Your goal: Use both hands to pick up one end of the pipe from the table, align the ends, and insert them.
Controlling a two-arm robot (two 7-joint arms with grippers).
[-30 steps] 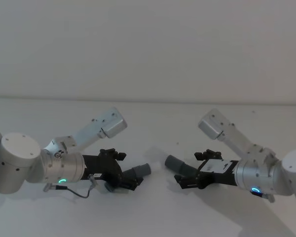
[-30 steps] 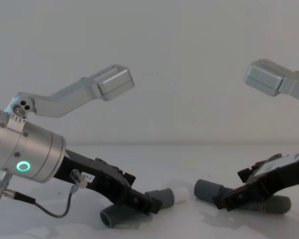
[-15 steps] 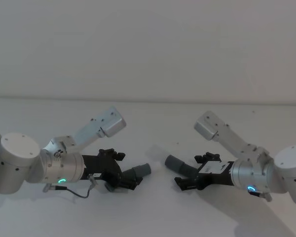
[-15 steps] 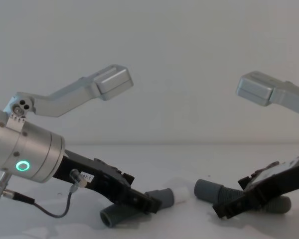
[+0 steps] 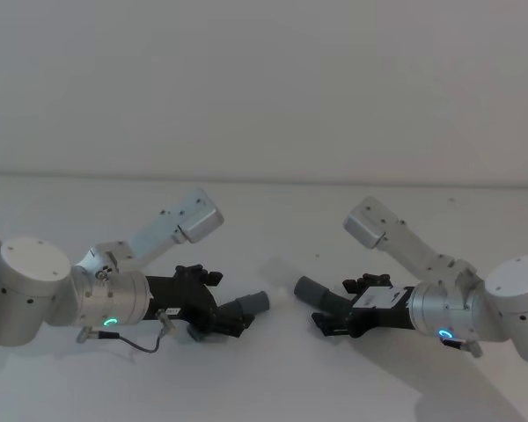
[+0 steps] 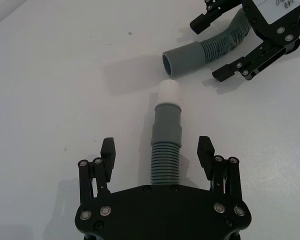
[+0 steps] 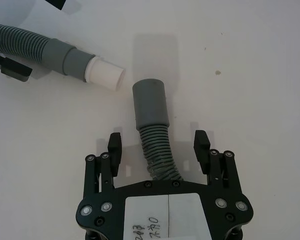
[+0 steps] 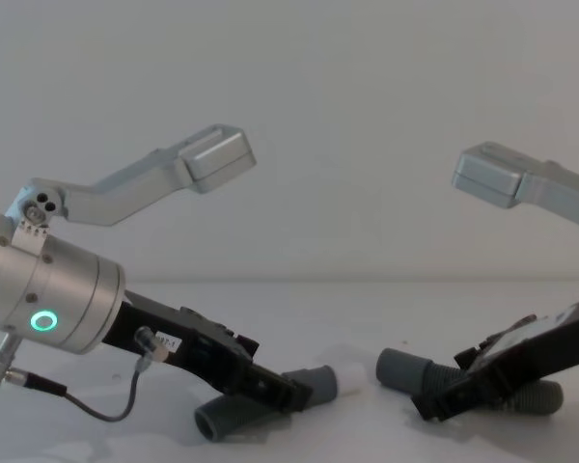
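Pincers open, left pincer [image 6: 157, 145] astride white-tipped pipe [image 6: 166, 125], right pincer [image 7: 158, 139] seemingly nudged inward.

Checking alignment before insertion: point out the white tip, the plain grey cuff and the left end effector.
white tip [image 6: 169, 91]: left wrist view, its middle.
plain grey cuff [image 7: 150, 105]: right wrist view, middle of its smooth side.
left end effector [image 6: 157, 146]: left wrist view, midway between its fingertips.
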